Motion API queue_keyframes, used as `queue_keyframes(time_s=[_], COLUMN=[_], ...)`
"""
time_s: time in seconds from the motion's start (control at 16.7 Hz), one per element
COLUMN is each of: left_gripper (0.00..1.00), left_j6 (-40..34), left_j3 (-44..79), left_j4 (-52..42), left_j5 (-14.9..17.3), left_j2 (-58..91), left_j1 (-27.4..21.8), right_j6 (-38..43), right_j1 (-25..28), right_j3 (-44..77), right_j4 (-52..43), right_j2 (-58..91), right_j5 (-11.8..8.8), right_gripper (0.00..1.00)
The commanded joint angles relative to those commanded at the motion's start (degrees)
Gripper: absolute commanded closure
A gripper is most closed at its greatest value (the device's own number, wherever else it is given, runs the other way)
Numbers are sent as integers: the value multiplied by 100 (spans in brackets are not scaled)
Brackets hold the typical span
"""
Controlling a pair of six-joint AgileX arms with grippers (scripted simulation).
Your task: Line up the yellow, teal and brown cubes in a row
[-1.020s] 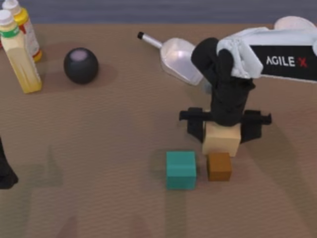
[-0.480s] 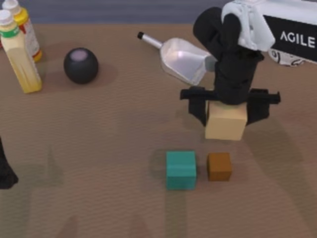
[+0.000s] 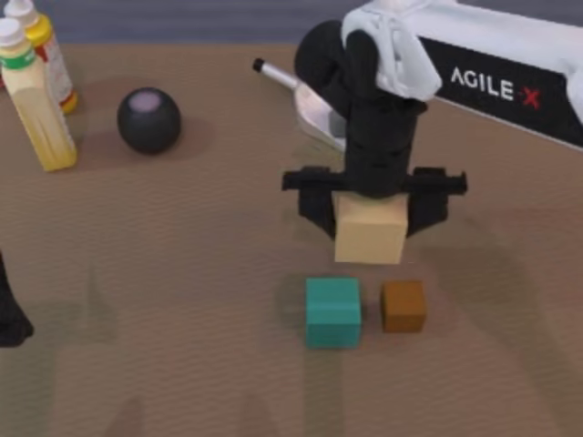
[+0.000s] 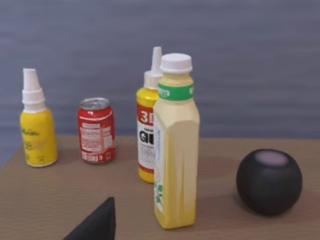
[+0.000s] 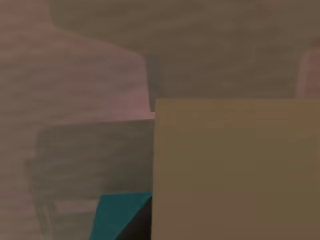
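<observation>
My right gripper [image 3: 370, 211] is shut on the pale yellow cube [image 3: 370, 232] and holds it above the table, just behind the other two cubes. The teal cube [image 3: 332, 311] and the smaller brown cube [image 3: 404, 305] sit side by side on the table with a small gap between them. In the right wrist view the yellow cube [image 5: 235, 170] fills the lower right of the picture, with a corner of the teal cube [image 5: 120, 215] showing beside it. My left gripper [image 3: 9, 319] is parked at the table's left edge.
Two yellow squeeze bottles [image 3: 38, 105] [image 3: 44, 41] stand at the back left, with a black ball [image 3: 148, 119] beside them. A silver scoop [image 3: 310, 102] lies behind my right arm. The left wrist view also shows a red can [image 4: 96, 130] and a third yellow bottle [image 4: 37, 127].
My right gripper has risen with the yellow cube from beside the brown cube, then carried it leftward. The teal and brown cubes have not moved.
</observation>
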Motion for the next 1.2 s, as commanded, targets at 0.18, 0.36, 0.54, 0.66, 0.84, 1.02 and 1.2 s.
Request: queue_keyframes(time_s=[0.18,0.36,0.54,0.66,0.84,1.02,1.2], left_gripper=[0,0,0,0,0,0,0], left_j6=[0,0,0,0,0,0,0], left_j3=[0,0,0,0,0,0,0], left_j4=[0,0,0,0,0,0,0], left_j5=[0,0,0,0,0,0,0], left_j2=[0,0,0,0,0,0,0], left_j1=[0,0,0,0,0,0,0], right_j6=[474,965,1349,1485,1505,1499,1478], right_j1=[592,1188,1654,1821,1845,1825,1841], right_j3=[1215,2443,3275,3526,3559,3452,2897], right_j4=[-569,-1135,-1547,-1683,-1701,-1589,-1057], right_j2=[592,1159,1551,1677,1694,1653,1615], right_j5=[6,14,31,40,42,34,31], right_gripper=[100,100,100,100,100,100,100])
